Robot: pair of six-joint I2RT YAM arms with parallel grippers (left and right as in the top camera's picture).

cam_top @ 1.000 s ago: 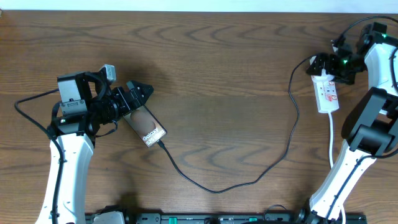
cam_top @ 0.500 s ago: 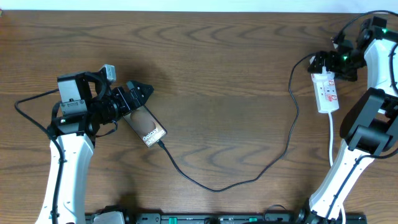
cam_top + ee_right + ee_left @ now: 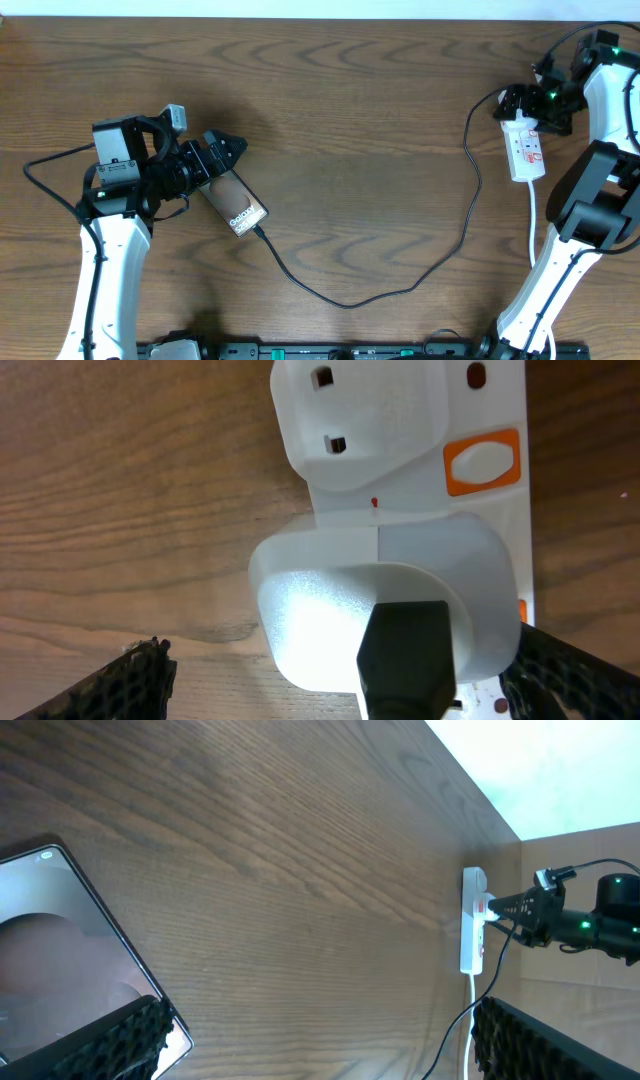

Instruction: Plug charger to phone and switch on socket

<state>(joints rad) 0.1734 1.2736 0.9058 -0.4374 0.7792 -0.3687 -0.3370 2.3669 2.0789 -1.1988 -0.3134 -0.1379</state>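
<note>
Jaws of the right gripper (image 3: 520, 104) stand spread over the plug end of the socket (image 3: 527, 152), half hidden overhead, its orange switch (image 3: 482, 460) clear only at the wrist, the strip running lengthwise back toward that arm's base, while the left gripper (image 3: 222, 158), likewise spread, covers the upper end of the phone (image 3: 240, 208), charger (image 3: 400, 290) meeting the lower.

A dark brown tabletop (image 3: 350, 120) with wavy wood grain fills the overhead view. Past its far edge runs a pale strip (image 3: 300, 8); a black rail (image 3: 330, 351) lines the near edge.
</note>
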